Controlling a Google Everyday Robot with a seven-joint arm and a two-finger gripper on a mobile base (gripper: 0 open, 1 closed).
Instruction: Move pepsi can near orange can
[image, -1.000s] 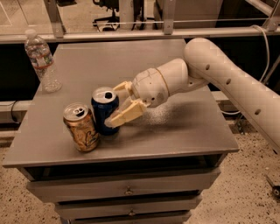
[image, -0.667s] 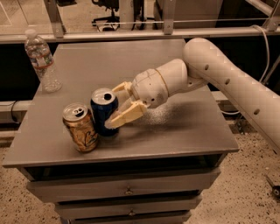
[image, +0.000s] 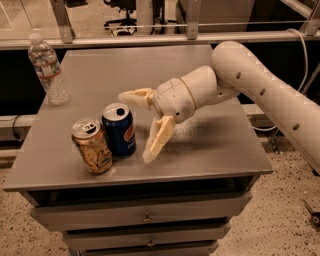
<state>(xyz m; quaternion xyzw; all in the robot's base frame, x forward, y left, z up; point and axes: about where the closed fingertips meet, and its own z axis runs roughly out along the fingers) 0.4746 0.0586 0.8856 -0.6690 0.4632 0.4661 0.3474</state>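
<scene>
Our gripper (image: 137, 125) sits splayed and empty just right of the pepsi can (image: 119, 131); that can stands upright beside the orange can (image: 92, 146) on the bench (image: 210, 150). We judge a sideways finger sweep could topple both.

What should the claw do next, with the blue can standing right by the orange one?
Probably pull the claw away to the right, clear of both cans. The pepsi can stands upright right beside the orange can, and the claw is open, gripping nothing, so the job looks done.
</scene>
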